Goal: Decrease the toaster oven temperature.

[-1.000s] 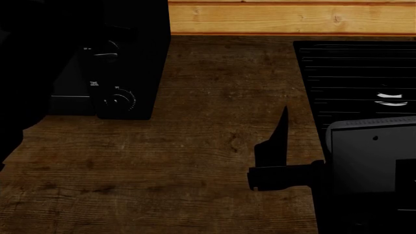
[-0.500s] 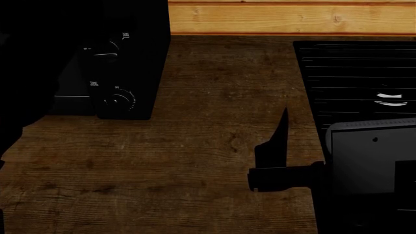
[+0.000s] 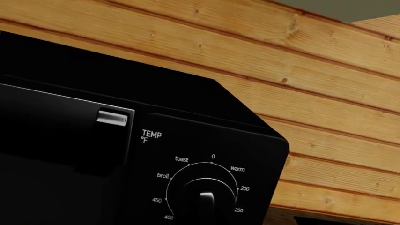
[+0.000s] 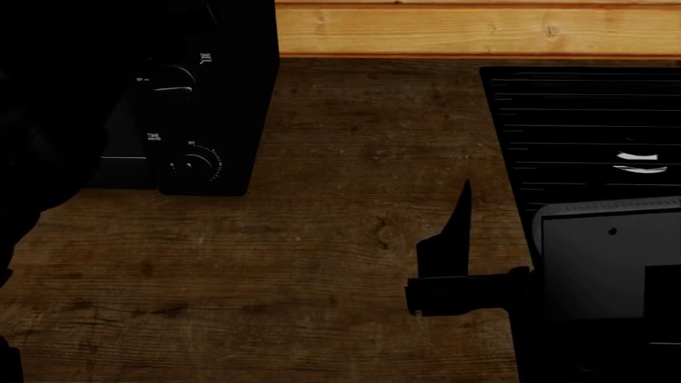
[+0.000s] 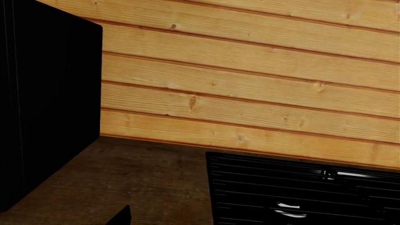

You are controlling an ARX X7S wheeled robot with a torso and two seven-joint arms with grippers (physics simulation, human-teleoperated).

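Observation:
The toaster oven is a black box at the far left of the wooden counter, with two round knobs showing in the head view. In the left wrist view its TEMP knob is close up, ringed by marks from 0 to 450, beside the door handle's silver end. My left arm is a dark mass in front of the oven, and I cannot make out its gripper. My right gripper hovers over the middle of the counter, empty and seemingly open; one fingertip shows in the right wrist view.
A black ridged stove cooktop lies at the right, also in the right wrist view. A wooden plank wall runs along the back. Bare wooden counter lies between oven and cooktop.
The dark left arm has shifted slightly, uncovering a small white label above the oven's upper knob. The right arm has barely moved.

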